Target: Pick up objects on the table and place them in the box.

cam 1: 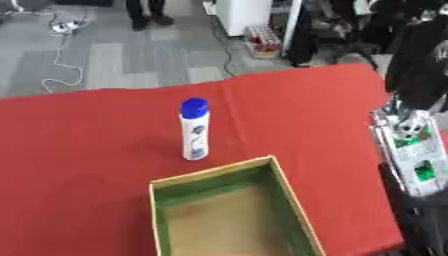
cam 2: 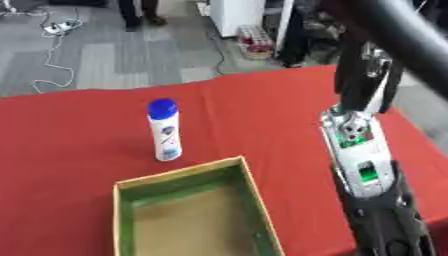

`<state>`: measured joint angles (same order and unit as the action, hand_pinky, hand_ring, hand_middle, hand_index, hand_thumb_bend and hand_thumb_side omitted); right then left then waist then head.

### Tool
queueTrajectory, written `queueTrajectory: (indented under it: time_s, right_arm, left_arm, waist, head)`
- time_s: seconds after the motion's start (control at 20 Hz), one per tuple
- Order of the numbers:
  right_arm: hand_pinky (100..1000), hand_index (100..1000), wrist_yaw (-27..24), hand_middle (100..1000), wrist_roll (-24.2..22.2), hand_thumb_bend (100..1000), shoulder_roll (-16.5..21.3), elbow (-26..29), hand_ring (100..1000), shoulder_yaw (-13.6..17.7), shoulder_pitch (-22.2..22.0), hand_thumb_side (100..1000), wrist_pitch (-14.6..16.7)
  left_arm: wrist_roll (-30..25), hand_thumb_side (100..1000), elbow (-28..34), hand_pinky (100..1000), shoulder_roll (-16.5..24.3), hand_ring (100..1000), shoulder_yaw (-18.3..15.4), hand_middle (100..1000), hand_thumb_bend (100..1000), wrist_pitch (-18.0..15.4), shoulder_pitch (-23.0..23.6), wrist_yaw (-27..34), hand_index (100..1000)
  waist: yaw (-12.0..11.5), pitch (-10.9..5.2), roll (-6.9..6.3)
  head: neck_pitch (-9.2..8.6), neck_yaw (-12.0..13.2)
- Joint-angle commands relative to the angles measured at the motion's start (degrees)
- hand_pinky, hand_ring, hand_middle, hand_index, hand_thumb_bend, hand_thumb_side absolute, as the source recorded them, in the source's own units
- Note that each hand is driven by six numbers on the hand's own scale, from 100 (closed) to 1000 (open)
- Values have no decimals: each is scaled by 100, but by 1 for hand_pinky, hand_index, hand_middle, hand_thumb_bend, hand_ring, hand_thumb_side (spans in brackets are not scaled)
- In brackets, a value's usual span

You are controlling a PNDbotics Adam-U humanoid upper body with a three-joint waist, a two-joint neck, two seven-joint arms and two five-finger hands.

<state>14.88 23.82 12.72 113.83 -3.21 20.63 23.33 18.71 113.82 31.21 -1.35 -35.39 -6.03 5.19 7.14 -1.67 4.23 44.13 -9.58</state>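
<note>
On red table (cam 1: 79, 150): box (cam 1: 289, 200) empty | bottle (cam 1: 194, 131) upright just behind

Surfaces: cloth, plastic, cardboard, metal.

The red table covering (cam 1: 87, 150) looks like matt cloth, smooth with a faint crease line. Left of the right hand (cam 2: 360, 82), the upright bottle (cam 2: 164, 131) appears to be glossy white plastic with a blue plastic cap and a printed label. The box (cam 2: 118, 210), left of and below that hand, looks like matt cardboard: tan rim and floor, green inner walls. The arm below the hand shows silver metal-like panels with a slight sheen over matt black casing; the hand itself reads as dark, its finish unclear.
</note>
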Motion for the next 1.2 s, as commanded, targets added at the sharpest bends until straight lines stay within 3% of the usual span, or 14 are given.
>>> queueTrajectory:
  time_s: [0.05, 0.3, 0.4, 0.95, 1.2]
  right_arm:
    - [403, 767, 7, 623, -29, 100, 66, 76, 483, 4, 82, 1000, -14]
    - [403, 767, -23, 622, -62, 100, 40, 76, 483, -11, 89, 1000, -44]
    - [403, 767, -67, 621, -98, 100, 73, 76, 482, -35, 63, 1000, -83]
    - [402, 768, -224, 621, -249, 100, 173, 76, 481, -73, 1, 1000, -152]
    - [402, 769, -257, 620, -305, 100, 183, 76, 480, -99, -2, 1000, -159]
  left_arm:
    - [-65, 1000, 77, 677, 177, 674, -26, 648, 193, 28, -26, -11, 715]
    - [-201, 1000, 77, 679, 214, 681, 16, 652, 191, 161, -40, -39, 720]
    - [-309, 1000, 77, 683, 341, 696, 38, 666, 184, 367, -100, -76, 734]
    - [-725, 1000, 58, 687, 1585, 709, 169, 678, 160, 1577, -554, -624, 754]
    - [-889, 1000, -316, 689, 1898, 710, 315, 680, 155, 1786, -868, -808, 758]
  waist:
    - [21, -23, -16]
    - [25, -15, -5]
    - [24, -22, -4]
    - [54, -73, -62]
    - [73, -77, -68]
  head:
    - [-1, 31]
    - [-1, 67]
    - [-1, 121]
    - [-83, 309]
    - [-150, 200]
